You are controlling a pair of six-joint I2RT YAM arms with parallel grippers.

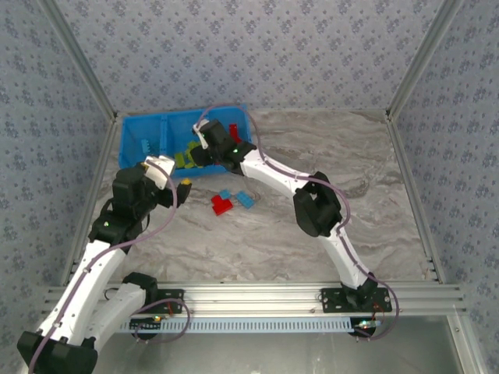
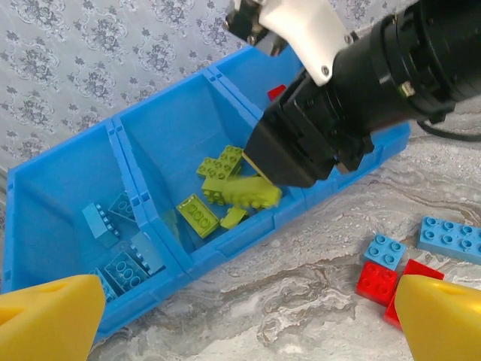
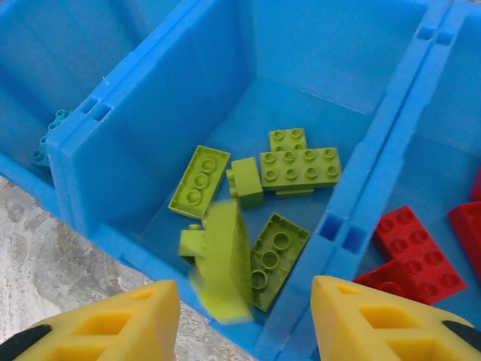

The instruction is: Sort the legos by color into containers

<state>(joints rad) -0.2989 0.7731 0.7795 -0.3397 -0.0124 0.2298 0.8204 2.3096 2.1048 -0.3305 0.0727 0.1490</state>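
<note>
The blue tray [image 1: 140,128] stands at the back left, its three containers side by side. My right gripper [image 3: 244,323] hovers over the middle container with its jaws apart. A lime green lego [image 3: 225,259], blurred and tilted on edge, hangs loose below them among other green legos [image 3: 301,167]. Red legos [image 3: 409,244] lie in the right container, light blue ones [image 2: 120,263] in the left. My left gripper [image 2: 248,323] is open above bare table just in front of the tray. On the table lie two red legos [image 2: 379,280] and two blue legos [image 2: 451,237].
The right arm [image 1: 273,175] stretches diagonally across the table from its base to the tray, passing beside the loose legos [image 1: 221,205]. Patterned walls close in the back and sides. Marbled tabletop [image 1: 351,156] lies open to the right.
</note>
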